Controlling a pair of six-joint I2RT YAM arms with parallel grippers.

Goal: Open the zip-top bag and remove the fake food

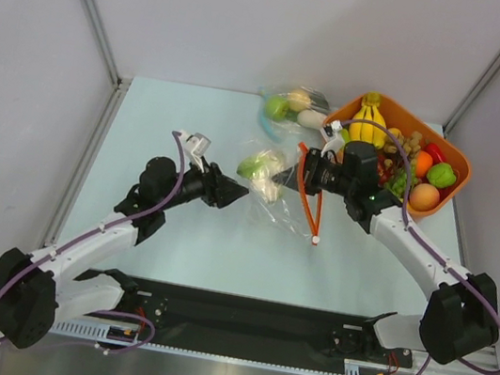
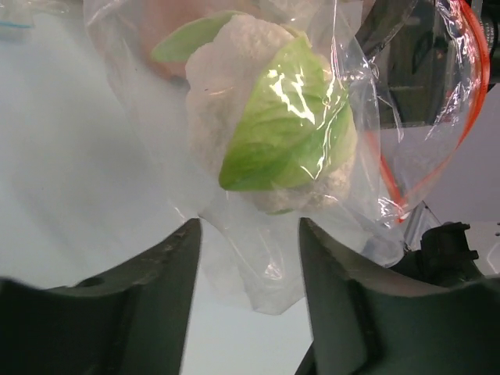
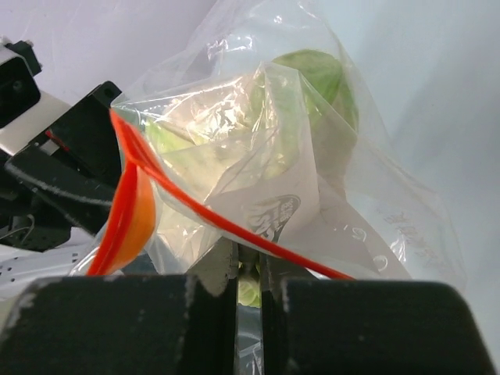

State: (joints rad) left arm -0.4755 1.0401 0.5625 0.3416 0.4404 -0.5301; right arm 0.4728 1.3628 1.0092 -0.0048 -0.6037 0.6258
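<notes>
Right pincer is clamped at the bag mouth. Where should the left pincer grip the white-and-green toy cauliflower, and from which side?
Probably across the rounded middle of the white-and-green toy cauliflower, through the crinkly clear plastic bag, coming from its closed end, opposite the orange-red zip strip. The cauliflower bulges there, and the open left pincer faces that end; the right pincer holds the mouth.

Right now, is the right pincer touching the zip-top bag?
Touching. The right wrist view shows the right pincer closed on the plastic of the zip-top bag, just under its orange-red zip strip.
</notes>
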